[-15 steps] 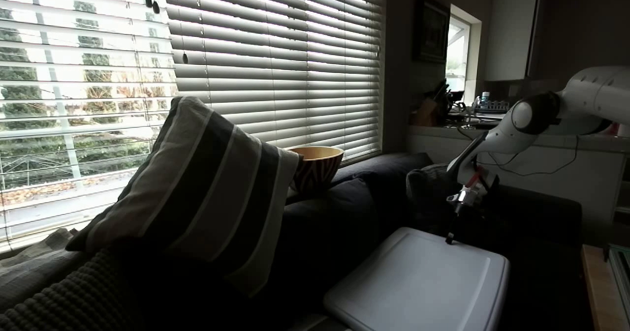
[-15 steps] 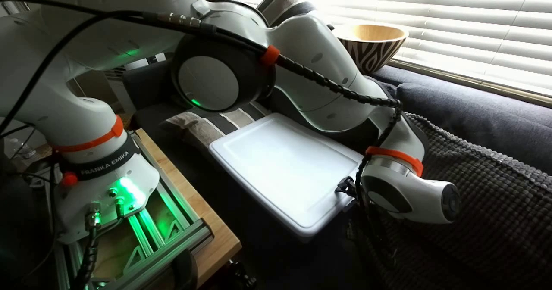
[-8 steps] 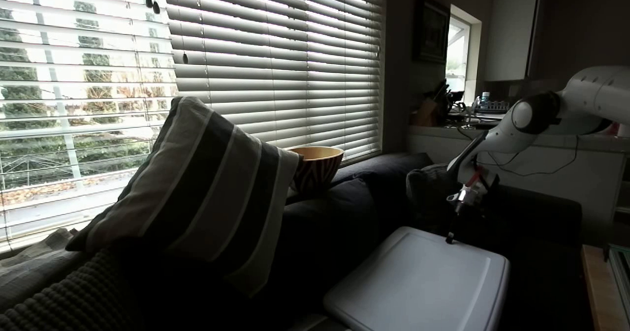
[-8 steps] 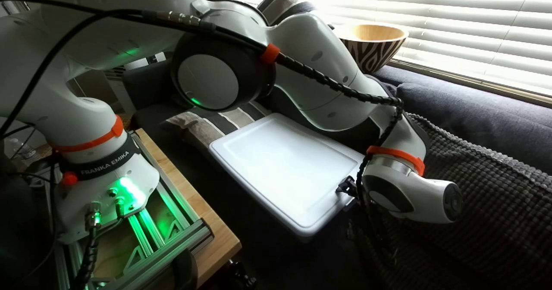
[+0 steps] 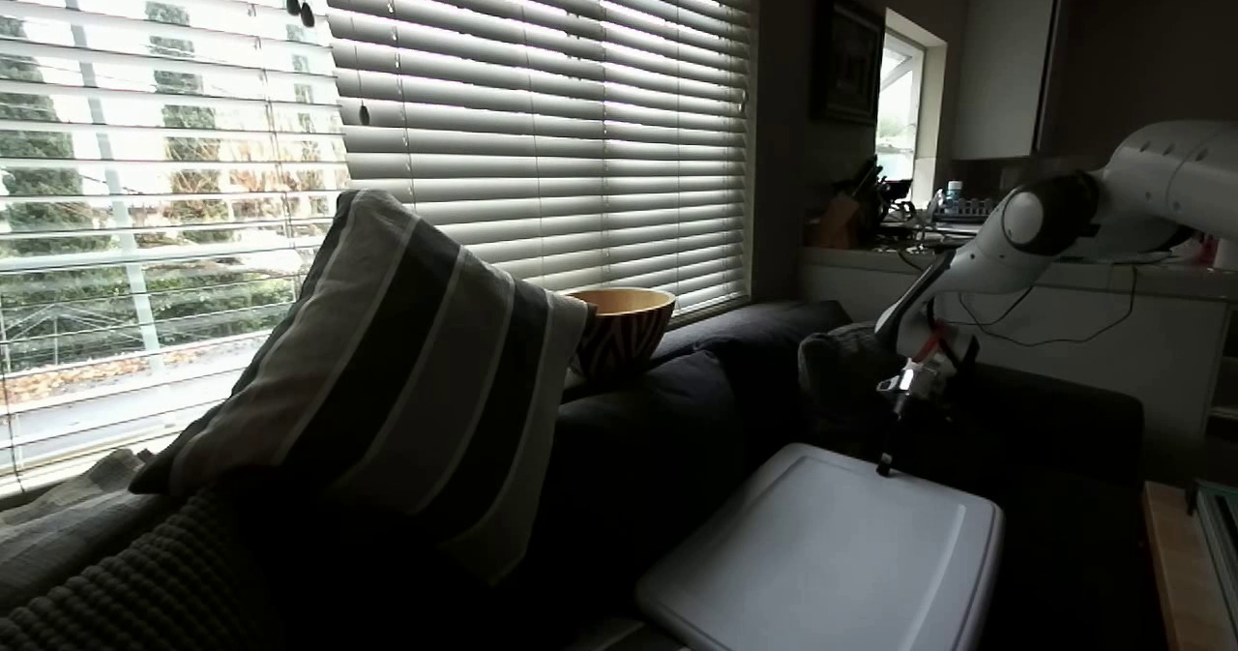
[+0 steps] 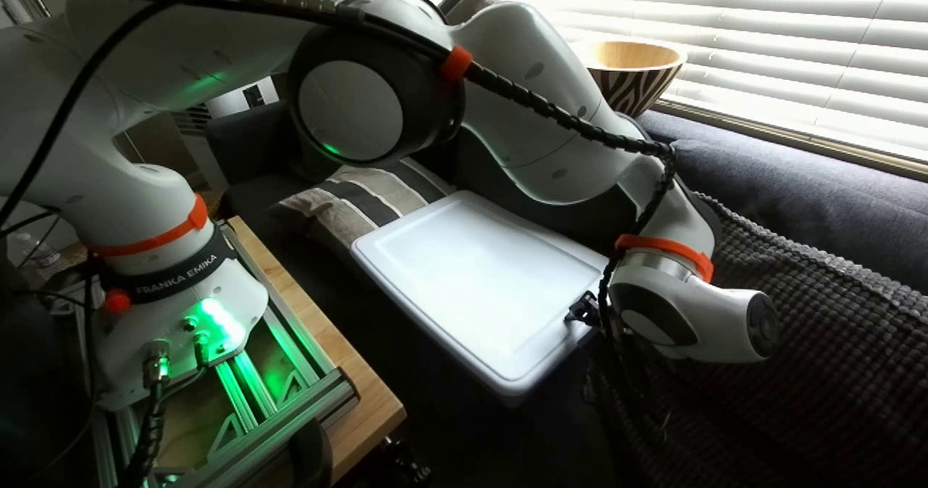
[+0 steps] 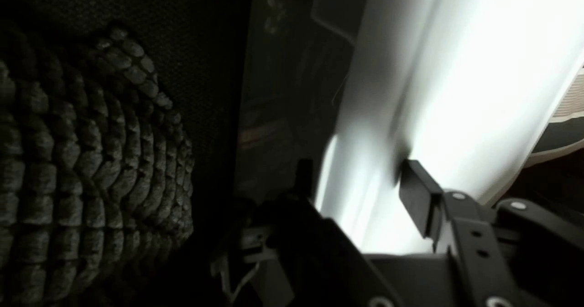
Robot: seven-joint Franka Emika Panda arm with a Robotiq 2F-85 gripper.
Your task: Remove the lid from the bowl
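Lid [image 6: 471, 285] and tub [image 7: 283, 143] are found together on the dark sofa [image 6: 783, 183], the lid being laid over the tub with its white top turned up. Most of the tub is hidden; in the wrist view, one dark side of it is shown along the lid's edge. At that same edge the gripper [image 7: 357, 172] is placed, with one finger set over the white top and the other held just outside the border. A strip of the border is seen between the fingers; whether it is clasped or merely straddled cannot be told. Just beside the opposite edge, a striped cushion [image 6: 370, 198] is laid on the sofa. A second striped cushion [image 5: 416, 370] is seen tilted before the blinds [image 5: 542, 138]. In both exterior views an upright wooden bowl [image 5: 627, 337] is shown near the blinds, well apart from the lid. Beside the gripper, the sofa is partly covered by a knit cloth [image 7: 82, 161]. The arm [image 6: 522, 46] is extended from a base [image 6: 167, 314] lit green and mounted over a wooden table [image 6: 366, 394].
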